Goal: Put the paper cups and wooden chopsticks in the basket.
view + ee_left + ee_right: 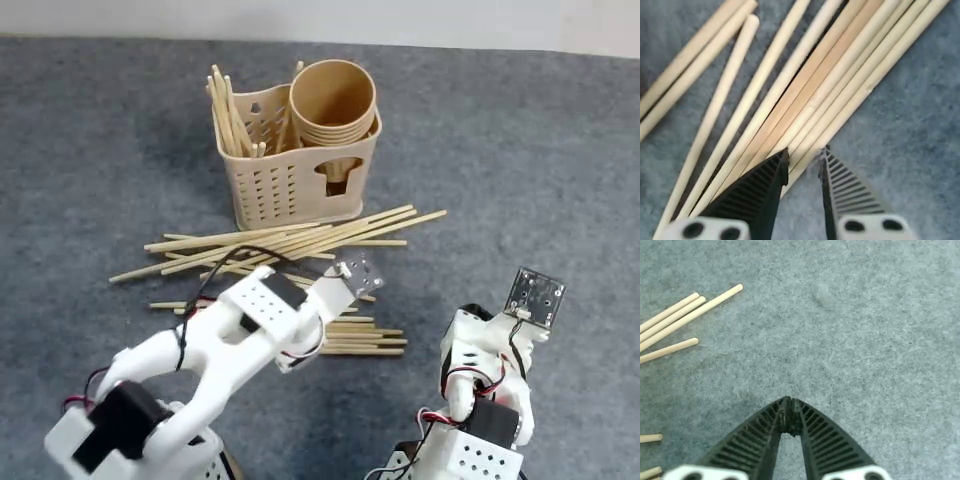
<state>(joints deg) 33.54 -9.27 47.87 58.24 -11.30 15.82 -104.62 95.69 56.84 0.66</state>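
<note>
Step in hand: The cup half of the job is judged done. The gathering of chopsticks is under way, with most sticks not yet lifted.
Paper cups: The paper cups (333,100) are seen stacked upright in one compartment of the basket (295,190).
Sticks already binned: A standing bundle (228,115) is held in the neighbouring compartment, leaning outward over the rim.
Loose sticks: The wooden chopsticks (290,240) are strewn on the grey mat (520,150) just in front of the basket, fanned roughly parallel to its front wall.
Left gripper: The left gripper (803,156) is set low over the pile, its fingers narrowly spread at the edge of a tight row of sticks. The outermost stick appears to be straddled, though contact cannot be confirmed from the wrist view.
Right gripper: The right gripper (790,412) is held over bare mat beside the stick ends, its fingers pressed together and nothing carried.
Next move: A firm pinch on one stick, or a few, is called for. The sticks must then be tipped upright before being lowered into the bundle's compartment.
</note>
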